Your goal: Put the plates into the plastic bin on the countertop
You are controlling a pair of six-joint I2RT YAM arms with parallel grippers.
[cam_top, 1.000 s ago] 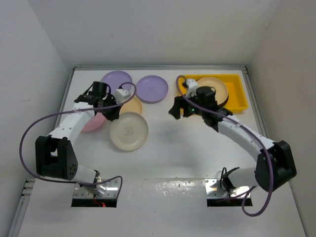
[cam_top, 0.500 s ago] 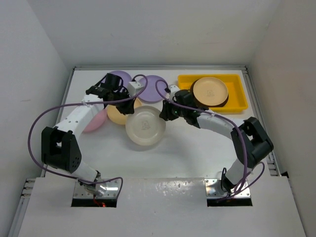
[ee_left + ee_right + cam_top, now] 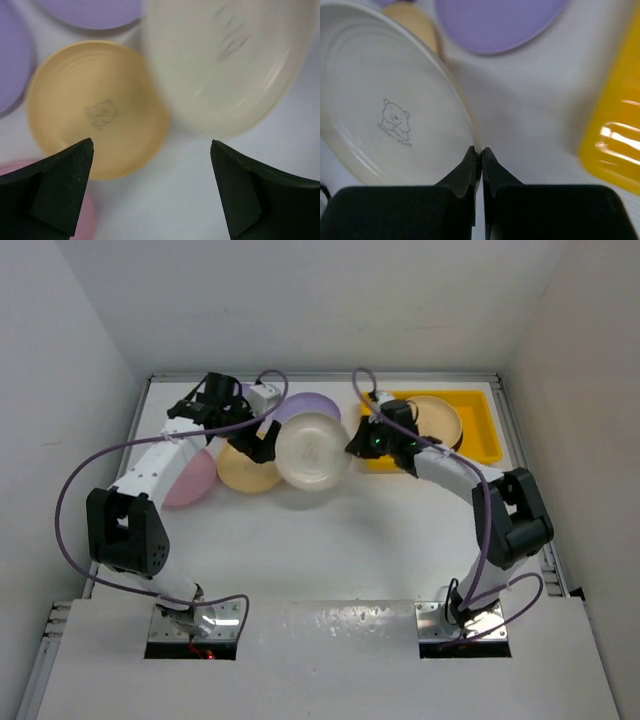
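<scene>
My right gripper (image 3: 481,150) is shut on the rim of a cream plate (image 3: 390,115) with a bear drawing. In the top view this cream plate (image 3: 313,450) hangs tilted between the arms, with the right gripper (image 3: 352,445) at its right edge. My left gripper (image 3: 262,440) stands open just left of it, and in its wrist view the left gripper (image 3: 152,145) holds nothing. The yellow plastic bin (image 3: 482,445) holds a pale orange plate (image 3: 437,418) over a dark one. On the countertop (image 3: 330,540) lie a yellow-orange plate (image 3: 243,470), a pink plate (image 3: 190,478) and a lilac plate (image 3: 312,403).
A second lilac plate (image 3: 10,75) lies at the back left, mostly under the left arm in the top view. Purple cables loop off both arms. White walls close the countertop on three sides. The bin's near-left corner (image 3: 620,125) is right of the held plate.
The left gripper has let go of the cream plate and opened. The right gripper has shut on its rim and carried it back and right, toward the bin.
</scene>
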